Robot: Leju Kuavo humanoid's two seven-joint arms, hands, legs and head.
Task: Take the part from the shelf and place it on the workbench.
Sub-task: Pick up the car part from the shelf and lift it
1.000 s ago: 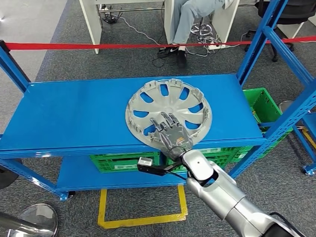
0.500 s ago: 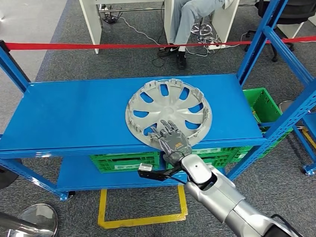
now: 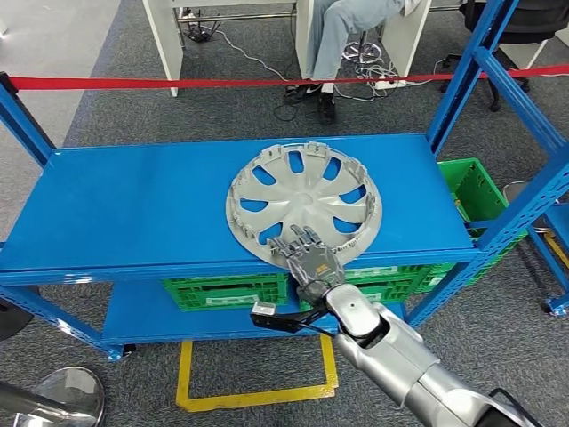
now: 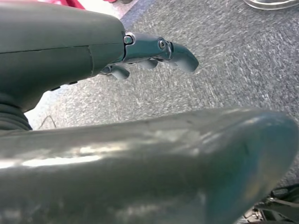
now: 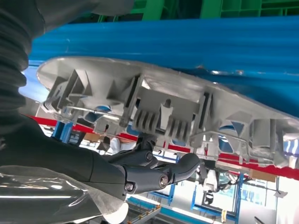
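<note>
I am seeing the silver hubcap lying flat on the blue shelf. My right hand is resting, fingers spread, over its near rim, gripping nothing. My left hand is hanging loosely open above carpet. No writing is reading legibly.

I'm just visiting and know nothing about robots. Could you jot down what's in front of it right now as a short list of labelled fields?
Part to fetch: a silver wheel cover, lying flat on its back
Where it lies: top level of a blue shelf, near the front edge
Right hand: fingers spread over the cover's near rim, not gripping it
Left hand: hangs over grey carpet, holding nothing
Below the shelf top: green crates
Behind the shelf: a red barrier tape and a seated person
Task stage: cover not yet lifted
</note>
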